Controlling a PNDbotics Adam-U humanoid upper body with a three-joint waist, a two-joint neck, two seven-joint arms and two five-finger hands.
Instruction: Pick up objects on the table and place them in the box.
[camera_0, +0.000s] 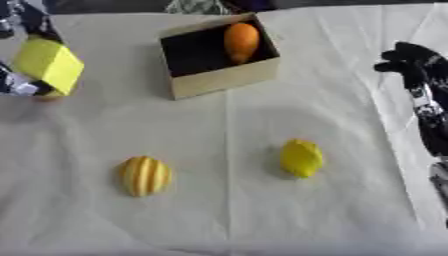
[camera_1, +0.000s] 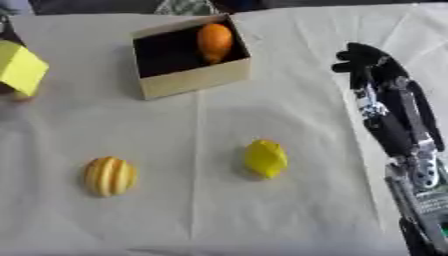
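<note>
Two fruits left loose on the worktop (camera_0: 350, 65): ribbed yellow fruit (camera_0: 144, 175) at near left, plain yellow lemon (camera_0: 301, 158) near the middle, well apart from each other. Orange fruit (camera_0: 241, 42) already sits inside the box (camera_0: 223, 77), leaning at its back right corner. Box stands at far centre, open top, dark inside.

My left hand (camera_0: 22, 87) is at the far left edge, raised, fingers wrapped around a yellow cube (camera_0: 48, 65); cube is tilted, one corner pointing toward the box. Looks like the carry step: cube is grasped and off the cloth, not yet over the box. Something small and orange-ish shows just under the hand, can't make it out.

Next move as I judge it: swing the cube rightward over the box opening, lower it into the free left part so it doesn't land on the orange fruit, then let go. Cube is big against the opening, so it may catch the front wall if it goes in corner-first.

My right hand (camera_1: 363, 60) hangs at the right side, above the cloth, holding nothing and touching nothing; whether its fingers are curled or straight, can't tell.
</note>
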